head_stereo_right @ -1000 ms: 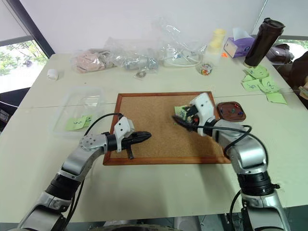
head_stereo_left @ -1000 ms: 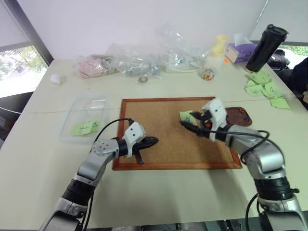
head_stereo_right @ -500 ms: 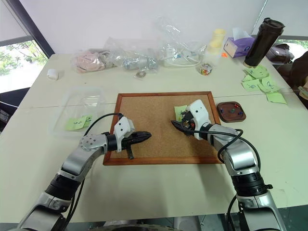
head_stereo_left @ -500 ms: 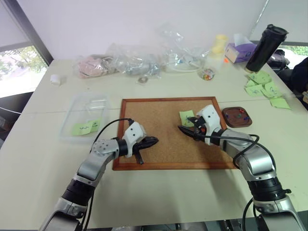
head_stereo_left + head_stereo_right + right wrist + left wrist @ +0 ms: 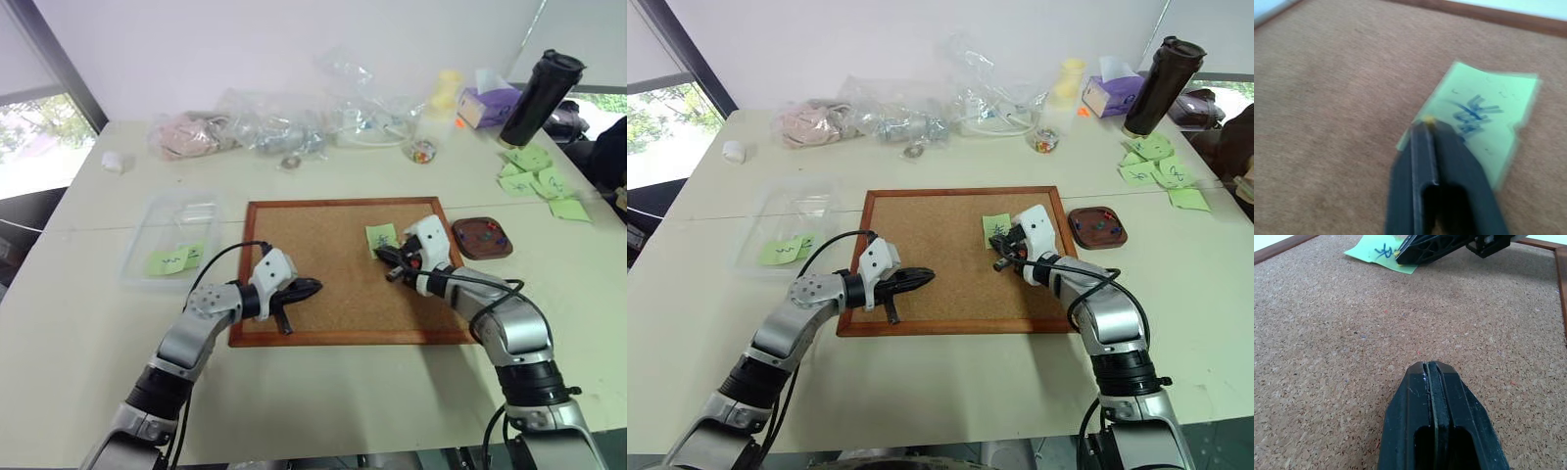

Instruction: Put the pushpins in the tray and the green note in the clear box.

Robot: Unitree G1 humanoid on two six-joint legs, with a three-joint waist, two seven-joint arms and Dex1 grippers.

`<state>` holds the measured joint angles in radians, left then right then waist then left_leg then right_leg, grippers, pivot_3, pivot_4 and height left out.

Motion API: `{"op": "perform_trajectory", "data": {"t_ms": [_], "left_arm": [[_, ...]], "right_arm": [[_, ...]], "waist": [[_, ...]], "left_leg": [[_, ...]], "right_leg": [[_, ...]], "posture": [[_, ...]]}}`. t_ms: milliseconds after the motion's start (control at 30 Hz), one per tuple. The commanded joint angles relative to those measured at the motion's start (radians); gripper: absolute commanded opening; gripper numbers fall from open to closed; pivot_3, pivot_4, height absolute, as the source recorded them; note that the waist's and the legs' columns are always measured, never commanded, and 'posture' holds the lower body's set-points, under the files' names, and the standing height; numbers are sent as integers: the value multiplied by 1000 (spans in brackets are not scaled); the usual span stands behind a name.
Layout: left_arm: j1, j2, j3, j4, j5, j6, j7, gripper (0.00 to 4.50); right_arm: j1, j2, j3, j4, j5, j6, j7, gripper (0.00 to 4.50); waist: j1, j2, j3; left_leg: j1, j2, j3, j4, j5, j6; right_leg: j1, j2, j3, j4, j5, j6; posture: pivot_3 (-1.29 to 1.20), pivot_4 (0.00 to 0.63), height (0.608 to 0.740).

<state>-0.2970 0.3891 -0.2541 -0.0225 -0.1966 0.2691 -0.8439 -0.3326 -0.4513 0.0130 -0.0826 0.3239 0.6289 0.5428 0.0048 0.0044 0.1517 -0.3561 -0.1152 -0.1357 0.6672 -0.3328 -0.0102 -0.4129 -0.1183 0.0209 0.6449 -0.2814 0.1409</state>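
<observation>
right gripper [image 5: 1426, 123]: fingers pressed together, tips on a yellow pin [image 5: 1428, 119] at the near edge of the note [image 5: 1484, 122]
left gripper [image 5: 1428, 366]: fingers closed, holding nothing, low over the corkboard [image 5: 323, 264]
note: lies on the corkboard
tray [image 5: 481, 238]: just right of the corkboard, pins inside
box [image 5: 176, 235]: left of the corkboard, green notes inside

You see two arms of silver-grey metal segments with black ribbed joints near the body. Each wrist carries a white blocky housing, from which a thin black cable loops back. The left gripper [image 5: 306, 288] and right gripper [image 5: 384, 257] each end in two tapering black fingers.
</observation>
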Motion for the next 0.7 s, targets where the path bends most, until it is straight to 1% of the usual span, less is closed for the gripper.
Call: {"op": "perform_trajectory", "data": {"t_ms": [33,233,433,700], "left_arm": [[31,15,-8,21,18,18,1,0],[32,15,-8,23,18,18,1,0],[36,14,-11,24,20,17,-2,0],[32,8,-17,35,22,11,-2,0]], "right_arm": [[2,5,-5,-28,3,-3,4,43],[2,3,-10,-62,10,-1,5,43],[-12,-12,-49,-164,57,37,18,43],[-16,-46,-78,-240,106,85,43,43]], "waist": [[-1,0,0],[-1,0,0],[0,0,0],[1,0,0]], "left_leg": [[0,0,0,0,0,0],[0,0,0,0,0,0],[-1,0,0,0,0,0],[0,0,0,0,0,0]], "right_leg": [[0,0,0,0,0,0],[0,0,0,0,0,0],[-1,0,0,0,0,0],[0,0,0,0,0,0]], "posture": [[0,150,740],[0,150,740],[0,150,740],[0,150,740]]}}
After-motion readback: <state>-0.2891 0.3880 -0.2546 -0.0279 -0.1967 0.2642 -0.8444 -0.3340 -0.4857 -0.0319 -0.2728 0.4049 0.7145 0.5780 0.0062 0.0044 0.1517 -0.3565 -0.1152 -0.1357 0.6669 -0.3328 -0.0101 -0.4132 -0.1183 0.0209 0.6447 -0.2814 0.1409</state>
